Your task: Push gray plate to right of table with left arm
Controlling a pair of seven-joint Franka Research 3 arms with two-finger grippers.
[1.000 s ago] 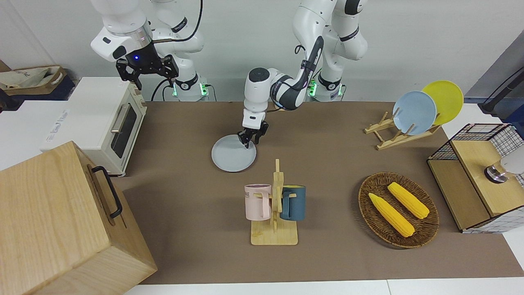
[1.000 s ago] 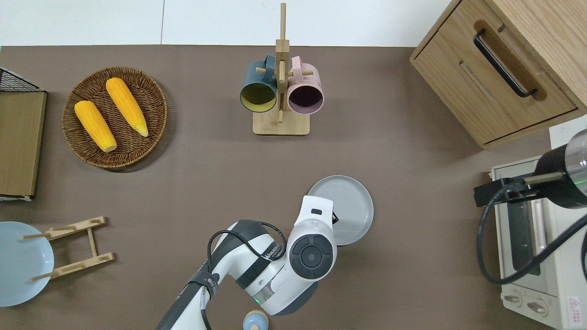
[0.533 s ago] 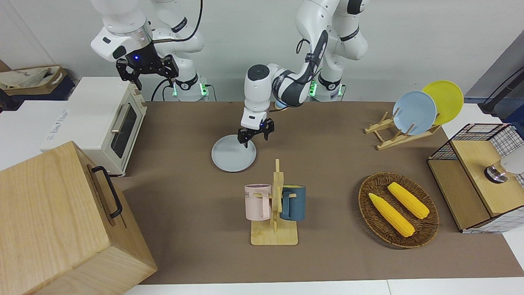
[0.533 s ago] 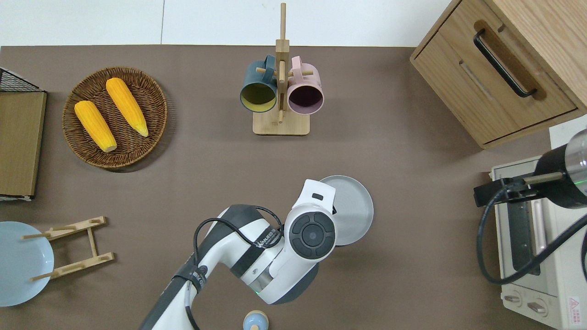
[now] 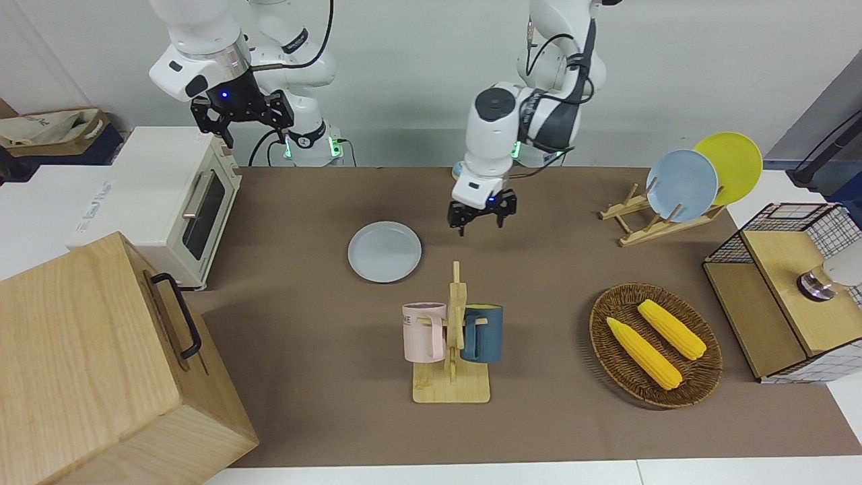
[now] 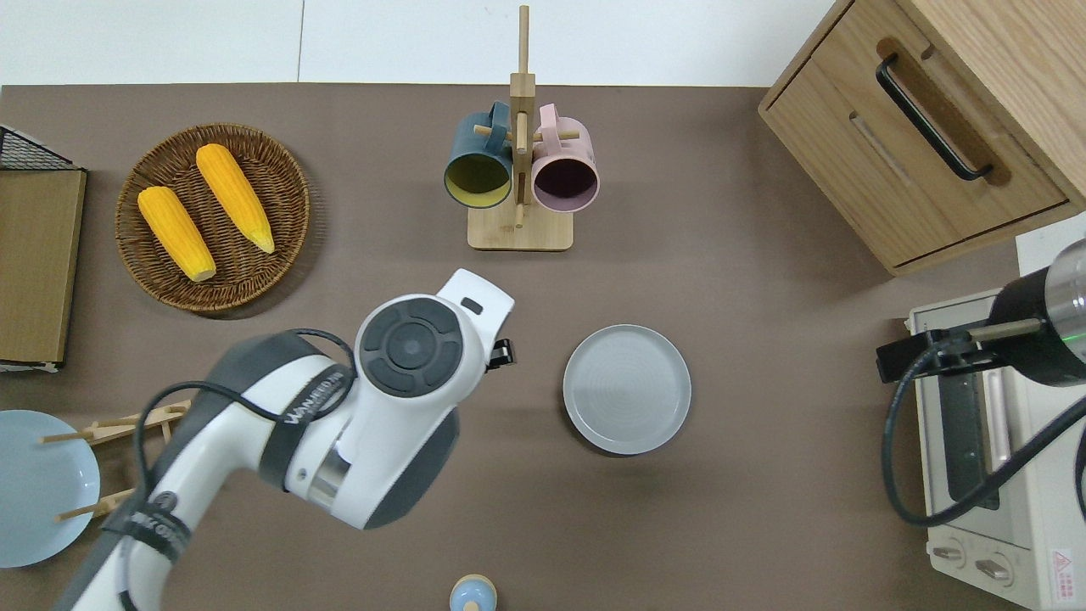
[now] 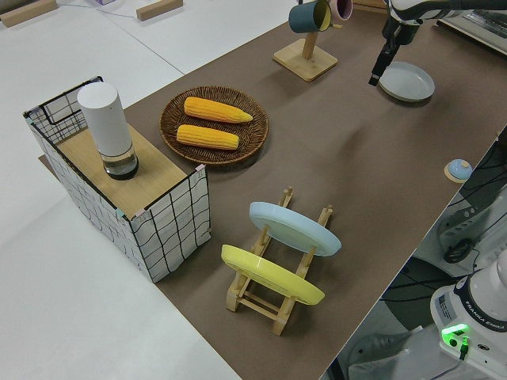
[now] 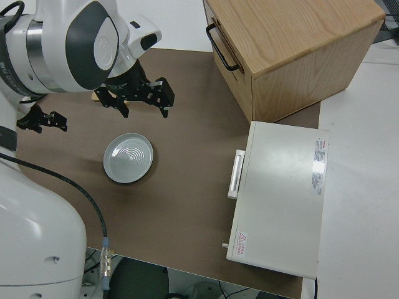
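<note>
The gray plate [image 5: 384,252] lies flat on the table [image 5: 552,263], apart from the left gripper [image 5: 482,217], toward the right arm's end. That gripper hangs empty with fingers spread. The push looks finished. The right arm is parked.

Bright, even light from above fills every view, with no hard glare on the matte brown counter [image 5: 303,404]. Shadows are soft and short: a dim patch lies under the gray plate [image 6: 627,389] at its edge nearer the robots, and another under the wicker basket [image 6: 212,217]. The pictures are sharp throughout, though the wooden cabinet [image 5: 94,364] leans outward at the front view's corner.
</note>
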